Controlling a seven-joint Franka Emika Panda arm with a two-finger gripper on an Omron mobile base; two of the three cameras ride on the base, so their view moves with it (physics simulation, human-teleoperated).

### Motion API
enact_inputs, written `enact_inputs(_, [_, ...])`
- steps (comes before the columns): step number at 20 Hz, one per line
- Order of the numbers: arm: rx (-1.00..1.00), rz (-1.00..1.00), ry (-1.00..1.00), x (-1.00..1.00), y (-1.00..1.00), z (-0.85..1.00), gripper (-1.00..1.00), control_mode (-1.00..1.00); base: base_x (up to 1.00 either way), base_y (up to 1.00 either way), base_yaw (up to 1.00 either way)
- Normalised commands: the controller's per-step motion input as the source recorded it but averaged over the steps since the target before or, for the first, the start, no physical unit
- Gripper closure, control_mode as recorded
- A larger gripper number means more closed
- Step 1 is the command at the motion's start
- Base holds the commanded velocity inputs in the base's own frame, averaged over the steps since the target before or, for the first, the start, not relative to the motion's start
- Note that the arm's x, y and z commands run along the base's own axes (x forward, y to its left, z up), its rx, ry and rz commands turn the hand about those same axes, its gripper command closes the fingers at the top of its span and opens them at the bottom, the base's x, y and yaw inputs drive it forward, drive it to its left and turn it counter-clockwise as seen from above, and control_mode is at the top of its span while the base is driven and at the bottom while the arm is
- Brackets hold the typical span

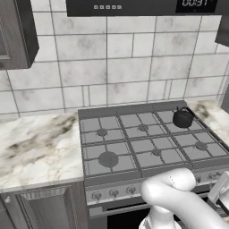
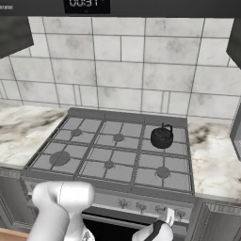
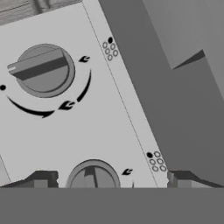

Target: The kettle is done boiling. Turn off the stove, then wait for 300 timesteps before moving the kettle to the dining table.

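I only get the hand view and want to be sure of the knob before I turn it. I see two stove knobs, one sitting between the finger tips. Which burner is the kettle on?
Observer: The kettle sits on the back right burner of the stove.
Operator: Where along the front panel is the end effector?
Observer: In the right base view the end effector is near the right end of the knob row, low against the panel.
Operator: What lies right of the stove?
Observer: A marble counter runs on past the stove's right edge.
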Motion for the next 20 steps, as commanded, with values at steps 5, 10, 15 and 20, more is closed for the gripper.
enact_inputs(5, [0.0, 0.0, 0.0, 0.14, 0.0, -0.01, 1.0, -1.0, 0.0, 0.0, 0.0])
enact_inputs(10, [0.0, 0.0, 0.0, 0.1, 0.0, 0.0, 1.0, -1.0, 0.0, 0.0, 0.0])
enact_inputs(15, [0.0, 0.0, 0.0, 0.0, 0.0, 0.0, 1.0, -1.0, 0.0, 0.0, 0.0])
enact_inputs(20, [0.17, -0.03, 0.02, -0.07, -0.04, -0.06, 1.0, -1.0, 0.0, 0.0, 0.0])
